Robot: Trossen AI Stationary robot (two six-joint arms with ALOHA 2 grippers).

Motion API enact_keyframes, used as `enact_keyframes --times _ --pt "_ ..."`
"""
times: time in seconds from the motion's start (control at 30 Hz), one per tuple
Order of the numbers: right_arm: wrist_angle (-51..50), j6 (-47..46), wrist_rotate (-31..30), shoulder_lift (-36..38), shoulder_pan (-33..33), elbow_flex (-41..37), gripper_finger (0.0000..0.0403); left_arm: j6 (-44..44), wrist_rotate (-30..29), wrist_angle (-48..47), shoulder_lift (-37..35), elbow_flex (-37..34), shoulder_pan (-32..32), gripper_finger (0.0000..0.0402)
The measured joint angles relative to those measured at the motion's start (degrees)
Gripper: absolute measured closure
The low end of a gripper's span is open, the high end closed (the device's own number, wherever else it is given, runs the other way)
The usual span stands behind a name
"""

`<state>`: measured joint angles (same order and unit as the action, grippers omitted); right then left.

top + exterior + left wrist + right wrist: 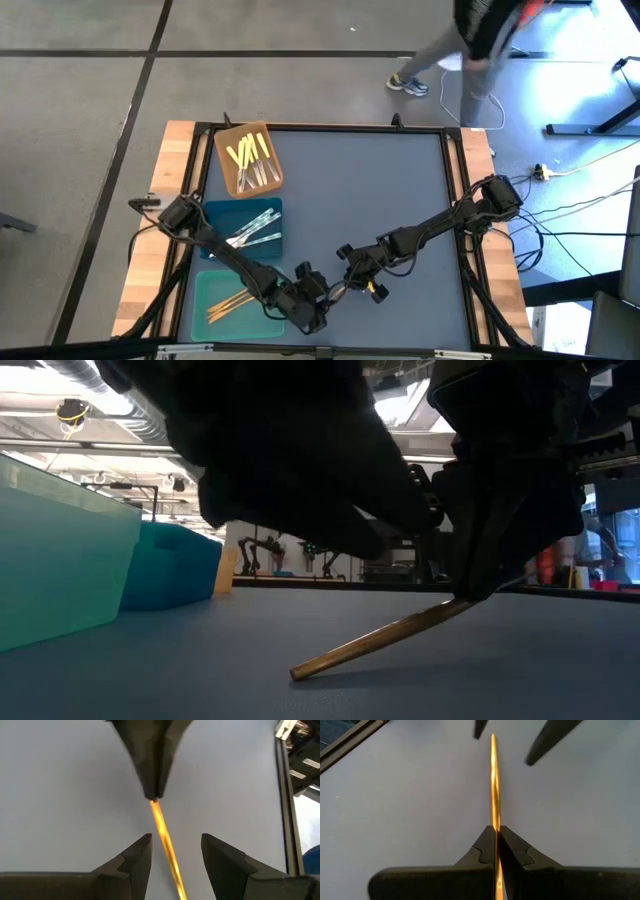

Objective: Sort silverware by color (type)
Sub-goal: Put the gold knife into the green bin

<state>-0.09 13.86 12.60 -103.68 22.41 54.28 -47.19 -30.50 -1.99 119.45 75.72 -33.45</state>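
A: Where is the orange-gold utensil (493,785) just now?
B: Close to the tabletop's (400,190) front edge, about halfway along it. The right hand (496,831) has its fingers pinched tight on one end of it. In the low view it slants, the free tip down on the blue surface and the gripped end raised.

A: And the left hand (172,851)?
B: Its fingers stand wide apart on either side of the same utensil, not touching it. The two hands face each other along its length.

A: The rest of the silverware?
B: Sorted along the left edge. The brown tray (224,150), at the far left corner, holds the yellow-handled pieces (250,155). The blue tray (215,215) sits midway with the silver-grey pieces (250,230). The teal tray (205,290), at the near left corner, holds more orange-gold pieces (230,303).

A: Anyone about?
B: A person (470,45) is on the floor past the far edge, well apart from the arms.
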Motion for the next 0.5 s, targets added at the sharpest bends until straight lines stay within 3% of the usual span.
enact_keyframes --times 0.5 --pt "0.03 0.0 -0.07 0.0 0.0 -0.02 0.0398 1.26 -1.66 3.04 2.2 0.0 1.46 0.0237"
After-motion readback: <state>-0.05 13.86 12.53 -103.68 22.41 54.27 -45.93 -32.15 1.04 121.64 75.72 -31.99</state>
